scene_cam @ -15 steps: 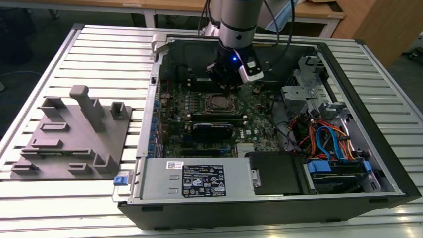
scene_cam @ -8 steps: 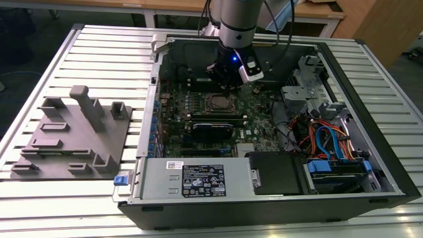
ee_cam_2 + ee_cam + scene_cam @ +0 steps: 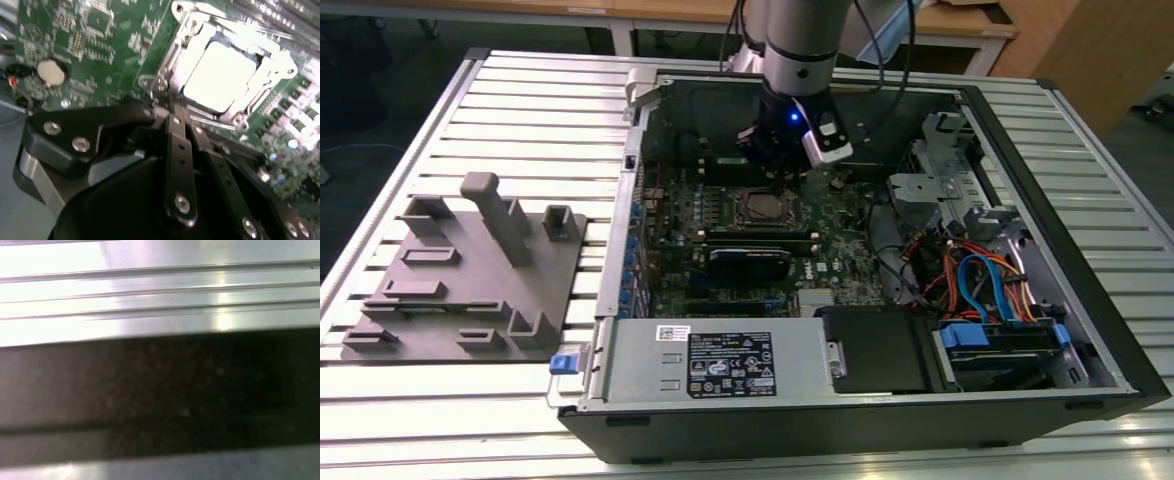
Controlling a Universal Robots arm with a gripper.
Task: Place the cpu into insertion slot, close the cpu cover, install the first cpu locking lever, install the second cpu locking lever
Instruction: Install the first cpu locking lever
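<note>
The cpu (image 3: 220,75), a flat silver square, lies in the insertion slot (image 3: 761,207) on the green motherboard inside the open computer case. The cpu cover (image 3: 172,55), a silvery frame, lies down around the chip. A thin locking lever (image 3: 260,31) runs along the far side of the socket. My gripper (image 3: 166,109) hangs low over the board with its black fingers (image 3: 176,131) drawn together at the socket's far corner, beside a hooked lever end (image 3: 151,83). The tips do not pinch that lever. In the exterior view the gripper (image 3: 781,160) sits just behind the socket.
A black card (image 3: 747,262) stands in front of the socket. The power supply (image 3: 720,360) and coloured cables (image 3: 974,280) fill the case's near and right parts. A grey fixture plate (image 3: 467,270) lies on the slatted table (image 3: 160,285) at the exterior view's left.
</note>
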